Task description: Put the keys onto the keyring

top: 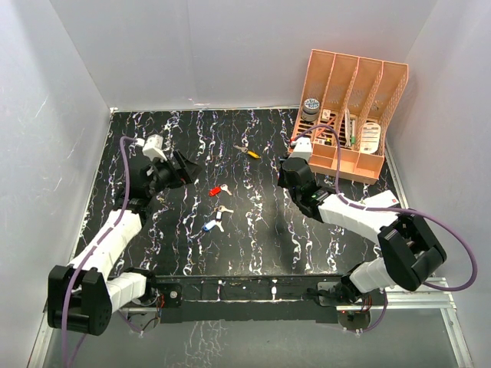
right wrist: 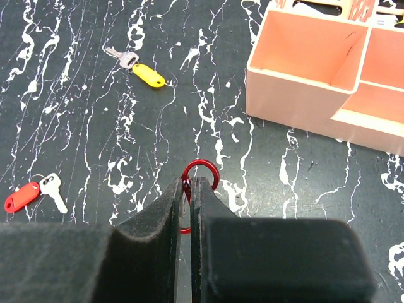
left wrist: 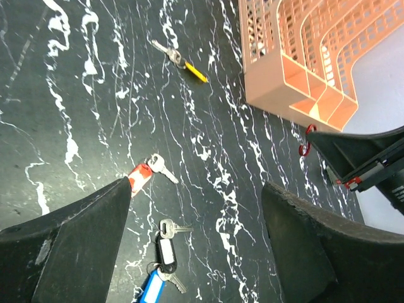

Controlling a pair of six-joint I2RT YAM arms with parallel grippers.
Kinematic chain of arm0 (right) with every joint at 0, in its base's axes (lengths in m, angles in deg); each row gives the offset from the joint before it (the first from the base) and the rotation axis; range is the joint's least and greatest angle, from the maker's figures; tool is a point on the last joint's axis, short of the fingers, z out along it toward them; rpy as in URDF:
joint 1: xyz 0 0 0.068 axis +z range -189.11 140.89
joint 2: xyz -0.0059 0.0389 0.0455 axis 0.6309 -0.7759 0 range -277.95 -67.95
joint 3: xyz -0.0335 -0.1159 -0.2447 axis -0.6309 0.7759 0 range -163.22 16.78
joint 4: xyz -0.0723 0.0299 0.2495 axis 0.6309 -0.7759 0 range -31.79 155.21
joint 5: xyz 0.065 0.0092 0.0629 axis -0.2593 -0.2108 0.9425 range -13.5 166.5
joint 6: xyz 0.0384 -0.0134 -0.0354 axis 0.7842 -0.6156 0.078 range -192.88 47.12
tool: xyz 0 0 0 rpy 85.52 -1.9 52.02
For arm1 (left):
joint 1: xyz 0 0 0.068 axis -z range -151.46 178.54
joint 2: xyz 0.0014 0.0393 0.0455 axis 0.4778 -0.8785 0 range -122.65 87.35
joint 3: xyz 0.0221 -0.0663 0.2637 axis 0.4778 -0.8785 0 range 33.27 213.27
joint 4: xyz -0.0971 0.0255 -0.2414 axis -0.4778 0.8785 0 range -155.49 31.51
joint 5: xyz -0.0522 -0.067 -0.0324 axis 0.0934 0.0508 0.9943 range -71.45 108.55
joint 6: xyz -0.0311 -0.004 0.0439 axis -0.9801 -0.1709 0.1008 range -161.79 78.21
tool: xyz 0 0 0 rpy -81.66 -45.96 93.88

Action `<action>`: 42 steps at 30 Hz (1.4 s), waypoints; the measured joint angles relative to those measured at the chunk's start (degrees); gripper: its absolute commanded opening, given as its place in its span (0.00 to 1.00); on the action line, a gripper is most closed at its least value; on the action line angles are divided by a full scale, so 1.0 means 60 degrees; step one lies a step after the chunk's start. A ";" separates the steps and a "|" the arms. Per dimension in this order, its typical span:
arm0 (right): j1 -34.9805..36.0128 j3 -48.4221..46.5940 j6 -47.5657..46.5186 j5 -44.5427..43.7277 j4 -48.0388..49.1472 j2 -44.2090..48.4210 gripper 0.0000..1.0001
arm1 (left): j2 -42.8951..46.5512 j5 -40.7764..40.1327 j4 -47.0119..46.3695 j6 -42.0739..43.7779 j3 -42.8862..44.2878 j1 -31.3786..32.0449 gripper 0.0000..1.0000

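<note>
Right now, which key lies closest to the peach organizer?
The yellow-tagged key, lying alone toward the back; the red-tagged key, white-tagged key and blue-tagged key sit farther off.

- You have the black marbled table top (top: pixel 253 253) under everything, and the peach plastic slotted file organiser (top: pixel 349 107) stands on its far right corner.
- The yellow-tagged silver metal key (top: pixel 248 152) lies far centre, left of the organiser and well apart from the other keys.
- The red-tagged silver metal key (top: pixel 219 189) lies mid-table, nearer the arm bases.
- The white-tagged silver metal key (top: pixel 222 212) lies nearer still, with the blue-tagged silver metal key (top: pixel 209 225) just beside it on its near left.
- The left gripper (left wrist: pixel 196 186) sits left of the red-tagged key. The right gripper (right wrist: pixel 190 186) sits right of the keys, before the organiser's left end.
- The thin red wire keyring (right wrist: pixel 201 173) sits between the right gripper's fingers, poking past their tips.
</note>
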 measured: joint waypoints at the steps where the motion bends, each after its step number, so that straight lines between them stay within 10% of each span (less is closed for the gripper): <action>1: 0.0000 0.0000 -0.0044 0.0004 0.0051 -0.0004 0.00 | -0.0127 -0.0055 0.0007 0.0004 0.0015 0.0149 0.82; 42: 0.0226 -0.0244 -0.0120 0.1078 -0.0299 0.0153 0.00 | -0.2299 -0.1942 0.0889 0.0539 0.0426 0.2634 0.62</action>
